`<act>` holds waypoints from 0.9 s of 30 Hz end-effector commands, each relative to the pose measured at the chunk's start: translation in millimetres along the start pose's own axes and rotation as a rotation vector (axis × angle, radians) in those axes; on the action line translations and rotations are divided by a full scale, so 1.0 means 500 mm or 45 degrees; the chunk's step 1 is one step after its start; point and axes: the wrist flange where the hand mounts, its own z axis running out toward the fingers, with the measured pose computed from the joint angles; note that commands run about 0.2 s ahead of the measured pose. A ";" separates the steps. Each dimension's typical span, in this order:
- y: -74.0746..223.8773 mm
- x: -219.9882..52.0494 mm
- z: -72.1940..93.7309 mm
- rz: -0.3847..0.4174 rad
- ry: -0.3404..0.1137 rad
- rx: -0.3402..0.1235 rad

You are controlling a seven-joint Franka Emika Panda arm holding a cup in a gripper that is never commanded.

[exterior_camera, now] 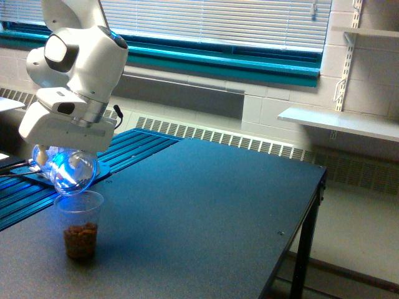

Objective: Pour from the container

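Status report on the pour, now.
Gripper shut on the container, tipped over the cup. No pieces visible in the container; brown pieces fill the cup's bottom. Table around the cup unobstructed.

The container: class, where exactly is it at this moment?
In the exterior view's left, the container hangs tipped in the gripper, just above the mouth of the taller cup standing on the dark table.

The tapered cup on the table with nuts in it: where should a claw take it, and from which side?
Grip the cup across its upper wall, just under the rim, coming in level from the exterior view's right. It stands upright and widens toward the top, and the tilted container hangs right over its mouth, blocking a grasp from above.
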 end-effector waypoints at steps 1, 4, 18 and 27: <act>0.010 -0.006 0.007 -0.010 -0.031 -0.023; 0.008 -0.011 0.006 -0.017 -0.039 -0.019; -0.003 -0.004 -0.013 -0.003 -0.039 0.010; 0.006 0.011 0.005 -0.003 -0.039 -0.029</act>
